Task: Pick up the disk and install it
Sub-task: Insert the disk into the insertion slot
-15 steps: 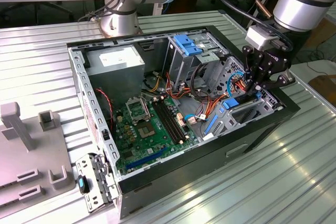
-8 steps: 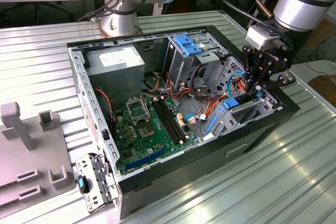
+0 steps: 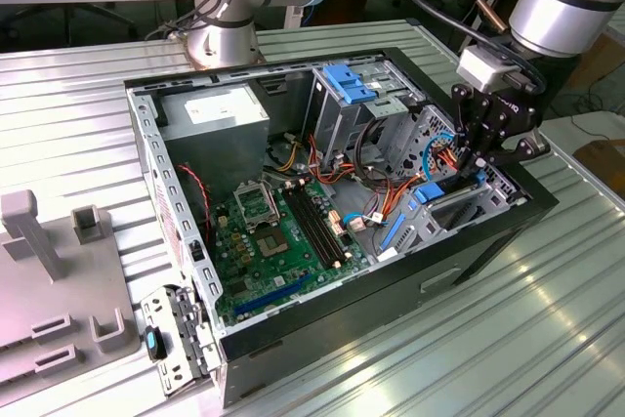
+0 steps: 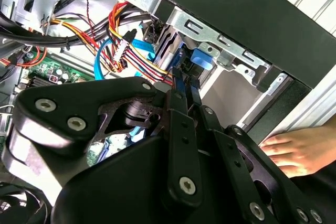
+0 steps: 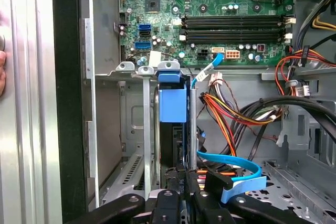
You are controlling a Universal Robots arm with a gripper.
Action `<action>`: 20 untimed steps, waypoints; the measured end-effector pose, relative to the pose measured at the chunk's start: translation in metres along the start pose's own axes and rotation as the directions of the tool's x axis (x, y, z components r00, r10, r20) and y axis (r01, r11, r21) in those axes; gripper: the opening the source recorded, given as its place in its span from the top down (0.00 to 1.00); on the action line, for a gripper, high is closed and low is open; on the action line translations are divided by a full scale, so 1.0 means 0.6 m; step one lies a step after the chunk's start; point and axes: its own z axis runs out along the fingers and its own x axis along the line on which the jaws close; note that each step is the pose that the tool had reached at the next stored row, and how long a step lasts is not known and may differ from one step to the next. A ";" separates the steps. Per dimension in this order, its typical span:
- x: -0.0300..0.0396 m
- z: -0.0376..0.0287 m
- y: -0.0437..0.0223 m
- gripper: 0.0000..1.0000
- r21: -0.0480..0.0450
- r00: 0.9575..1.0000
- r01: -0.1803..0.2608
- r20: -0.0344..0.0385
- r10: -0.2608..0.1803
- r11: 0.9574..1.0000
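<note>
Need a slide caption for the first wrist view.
Claw at the blue-framed disk standing edge-on in the drive cage, motherboard beyond.

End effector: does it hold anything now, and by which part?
The end effector seems to grip the disk, standing on edge in the drive cage, by its blue carrier frame; the contact itself is hidden.

An open black computer case [image 3: 508, 229] holds a green motherboard [image 3: 269, 241], a grey metal power-supply box [image 3: 215, 114] and a blue plastic latch [image 3: 347, 80]; a grey moulded plastic fixture [image 3: 59, 280] lies outside it.
</note>
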 end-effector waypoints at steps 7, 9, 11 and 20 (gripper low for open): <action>0.000 0.003 0.000 0.83 -0.001 1.000 -0.011 -0.001 0.011 1.000; 0.000 0.004 0.000 0.83 -0.001 1.000 -0.013 -0.001 0.013 1.000; 0.000 0.004 0.000 0.83 -0.001 1.000 -0.018 -0.001 0.018 1.000; -0.002 0.003 0.000 0.83 -0.004 0.998 -0.062 -0.004 0.062 0.998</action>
